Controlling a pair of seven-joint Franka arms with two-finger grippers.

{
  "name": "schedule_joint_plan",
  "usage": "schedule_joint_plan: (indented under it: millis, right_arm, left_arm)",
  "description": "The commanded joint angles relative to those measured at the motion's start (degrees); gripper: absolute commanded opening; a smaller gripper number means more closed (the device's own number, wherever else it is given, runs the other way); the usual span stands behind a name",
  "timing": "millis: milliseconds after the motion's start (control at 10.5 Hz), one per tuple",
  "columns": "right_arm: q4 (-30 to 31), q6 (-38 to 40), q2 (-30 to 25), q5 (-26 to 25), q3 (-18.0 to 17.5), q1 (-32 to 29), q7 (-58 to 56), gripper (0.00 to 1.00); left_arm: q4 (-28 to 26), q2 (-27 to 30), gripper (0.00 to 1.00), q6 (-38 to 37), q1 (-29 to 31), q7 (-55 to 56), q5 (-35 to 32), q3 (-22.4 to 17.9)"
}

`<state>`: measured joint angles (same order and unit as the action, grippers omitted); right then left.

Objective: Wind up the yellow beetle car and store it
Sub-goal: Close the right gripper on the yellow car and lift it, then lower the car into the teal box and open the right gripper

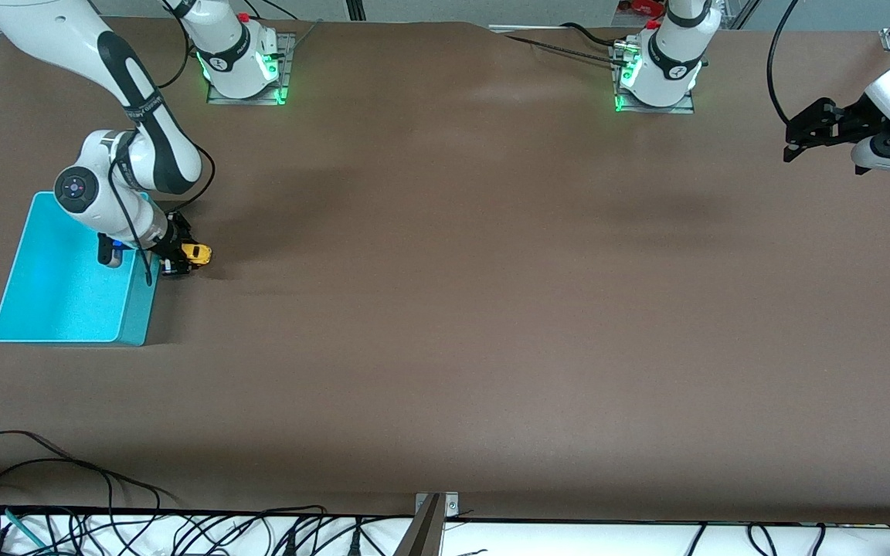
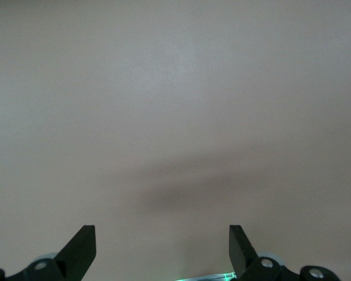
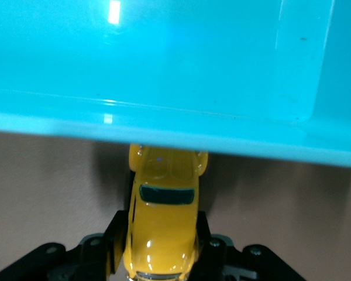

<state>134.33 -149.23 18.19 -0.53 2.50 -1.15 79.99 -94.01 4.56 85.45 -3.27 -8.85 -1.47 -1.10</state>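
The yellow beetle car is right beside the turquoise bin, at the bin wall that faces the table's middle. My right gripper is shut on the car, one black finger on each flank. In the right wrist view the car sits between the fingers, and the bin rim hides one of its ends. I cannot tell whether its wheels touch the table. My left gripper waits open over the table at the left arm's end, with only bare table between its fingers.
The turquoise bin stands near the right arm's end of the table and nothing shows inside it. Brown table stretches from the bin toward the left arm's end. Cables lie along the table edge nearest the front camera.
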Motion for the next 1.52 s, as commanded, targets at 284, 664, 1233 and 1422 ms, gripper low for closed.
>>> schedule_joint_plan:
  millis: [284, 664, 1233, 1422]
  right_arm:
    - [-21.25, 31.82, -3.96, -0.96, 0.04, 2.47, 1.75, 0.06]
    - [-25.44, 39.96, -3.25, -5.44, 4.24, 1.51, -16.11, 0.06]
    - [-25.08, 39.98, 2.97, -5.44, 13.93, 0.63, -57.79, 0.06]
    - [-25.08, 38.49, 6.66, -4.83, 13.93, -2.34, -70.87, 0.06]
  left_arm:
    - [2.25, -1.22, 1.0, -1.42, -0.07, 0.68, -0.38, 0.05]
    - [2.25, -1.22, 1.0, -1.34, -0.07, 0.77, -0.38, 0.05]
    - [2.25, -1.22, 1.0, -1.42, -0.07, 0.77, -0.38, 0.13]
    - [2.25, -1.22, 1.0, -1.42, -0.07, 0.77, -0.38, 0.04]
